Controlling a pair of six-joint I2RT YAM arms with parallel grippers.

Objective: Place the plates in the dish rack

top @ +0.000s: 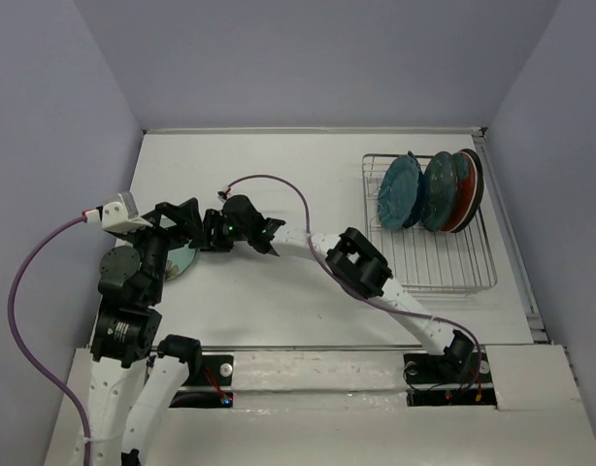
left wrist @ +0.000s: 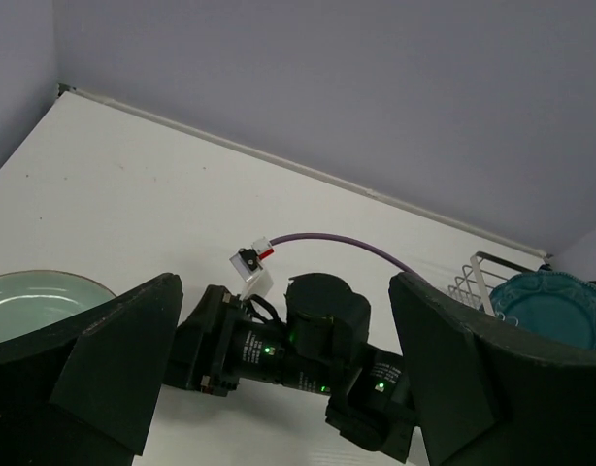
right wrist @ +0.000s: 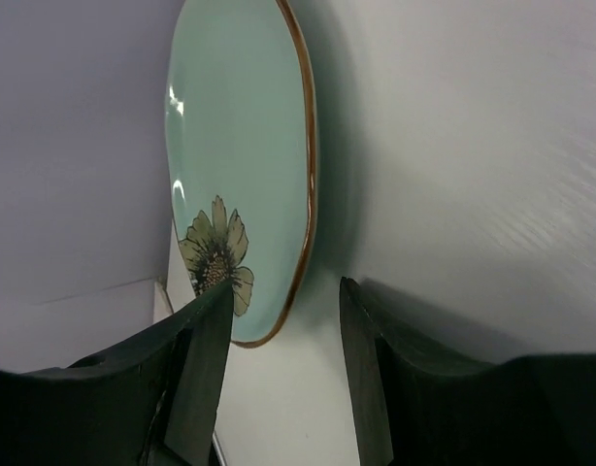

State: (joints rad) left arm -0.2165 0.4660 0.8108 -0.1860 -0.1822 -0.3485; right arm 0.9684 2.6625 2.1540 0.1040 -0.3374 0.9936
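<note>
Smooth white table (top: pixel 279 175), glossy mint plate (right wrist: pixel 240 146)

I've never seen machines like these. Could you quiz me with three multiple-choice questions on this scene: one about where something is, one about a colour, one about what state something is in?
1. Where on the table does the dish rack stand?
A) at the far right
B) in the near left corner
C) between the two arm bases

2. What colour is the plate lying flat on the table?
A) red
B) pale mint
C) black

3. How is the left gripper?
A) shut on a plate
B) shut on a cable
C) wide open, holding nothing

Answers:
1 A: the top view shows the wire rack against the far right side.
2 B: the right wrist view shows a mint face with a brown rim and a painted flower.
3 C: the left wrist view shows its two fingers spread far apart with nothing gripped.
</note>
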